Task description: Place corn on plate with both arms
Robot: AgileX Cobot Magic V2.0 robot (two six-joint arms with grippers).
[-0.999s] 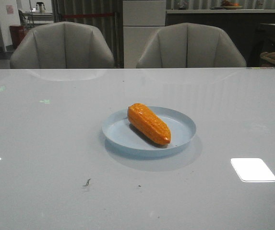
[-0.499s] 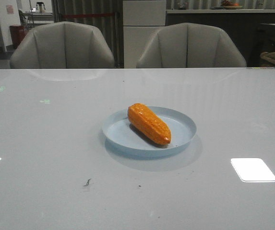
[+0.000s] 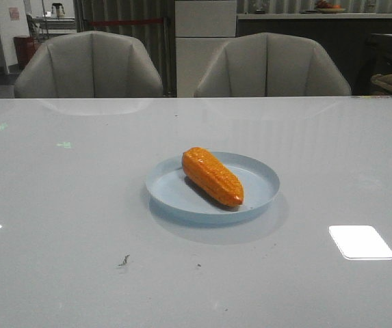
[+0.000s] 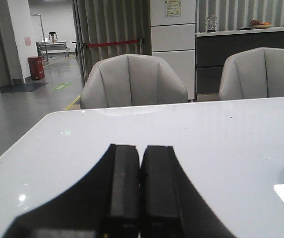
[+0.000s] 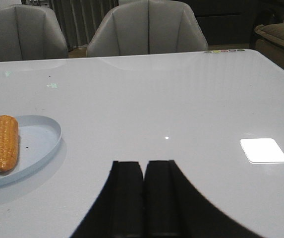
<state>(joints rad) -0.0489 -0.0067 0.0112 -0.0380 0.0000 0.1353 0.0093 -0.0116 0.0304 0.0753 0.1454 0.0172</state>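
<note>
the left gripper [image 4: 141, 198] is clenched, its two black fingers pressed together with nothing between them, and it hangs over a bare part of the white table [image 4: 206, 144]. the right gripper [image 5: 144, 198] is clenched in the same way and holds nothing; it is well apart from the plate [image 5: 42, 148]. the corn [image 3: 212, 176] lies inside the pale-blue plate [image 3: 250, 205], diagonal, with its thin end toward the robot and its thick end near the far left rim. the plate stands near the middle of the table. behind the far edge of the table there are two grey chairs [image 3: 89, 65].
</note>
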